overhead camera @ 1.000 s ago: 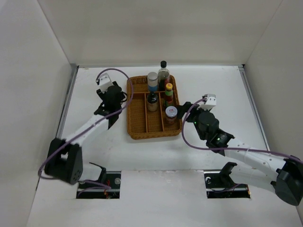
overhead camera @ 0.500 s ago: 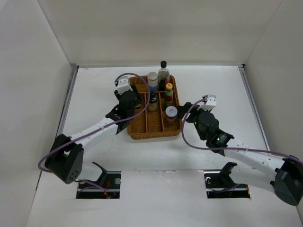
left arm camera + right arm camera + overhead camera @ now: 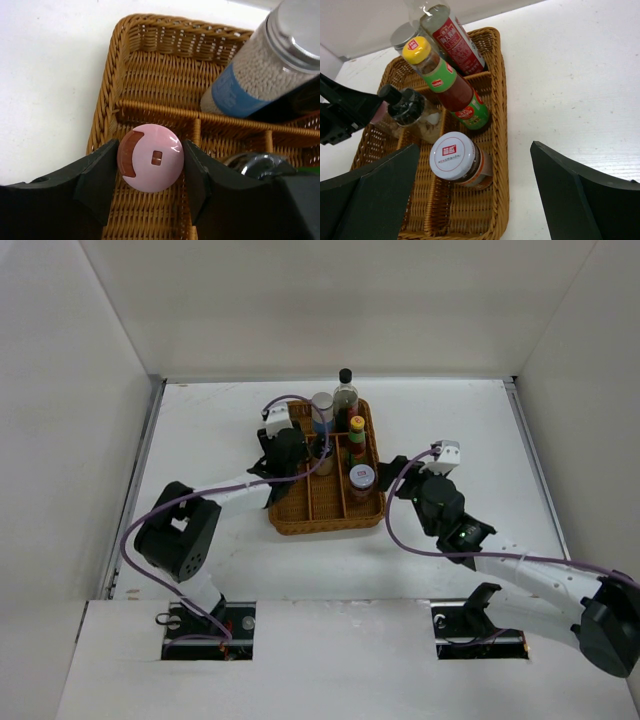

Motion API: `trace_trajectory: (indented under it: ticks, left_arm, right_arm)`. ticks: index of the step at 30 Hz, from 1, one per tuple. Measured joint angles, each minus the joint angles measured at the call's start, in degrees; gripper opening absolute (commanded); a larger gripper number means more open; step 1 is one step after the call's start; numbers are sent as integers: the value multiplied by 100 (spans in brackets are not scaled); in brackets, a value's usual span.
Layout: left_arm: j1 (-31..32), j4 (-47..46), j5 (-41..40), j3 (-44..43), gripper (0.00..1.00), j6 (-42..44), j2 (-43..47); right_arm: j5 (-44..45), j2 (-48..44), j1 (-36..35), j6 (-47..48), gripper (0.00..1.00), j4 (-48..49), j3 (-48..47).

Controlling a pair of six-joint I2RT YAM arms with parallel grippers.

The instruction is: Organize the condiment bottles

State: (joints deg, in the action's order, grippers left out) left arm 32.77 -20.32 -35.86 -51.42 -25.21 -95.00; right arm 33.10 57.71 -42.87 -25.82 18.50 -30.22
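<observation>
Over the tray (image 3: 107, 90), left gripper (image 3: 150, 167) clamped on pink-lidded jar (image 3: 150, 156), we should lower it upright between dividers (image 3: 165, 108); right gripper (image 3: 475, 150) spread, empty.

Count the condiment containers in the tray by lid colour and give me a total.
Black: 2, the tall bottle and the short bottle
Grey: 1, the blue-labelled jar
Yellow: 1, the yellow-capped bottle
White: 1, the squat jar
Total: 5
</observation>
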Motion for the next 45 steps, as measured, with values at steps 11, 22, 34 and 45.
trace_trajectory:
  ticks: [11, 22, 34, 45]
  left_arm:
    - [26, -175, -63, 393, 100, 39, 686]
    - [-498, -195, -407, 1888, 100, -577, 3617]
    - [-1893, 1508, 345, 2817, 100, -2107, 3700]
    - [-1794, 1661, 509, 2702, 100, -2240, 3449]
  right_arm:
    - [4, 0, 57, -17, 100, 0, 17]
    - [144, -111, 260, -238, 100, -4, 118]
    - [-173, -367, 1311, -1158, 29, -26, 601]
    - [-671, -393, 1622, -1676, 78, 195, 837]
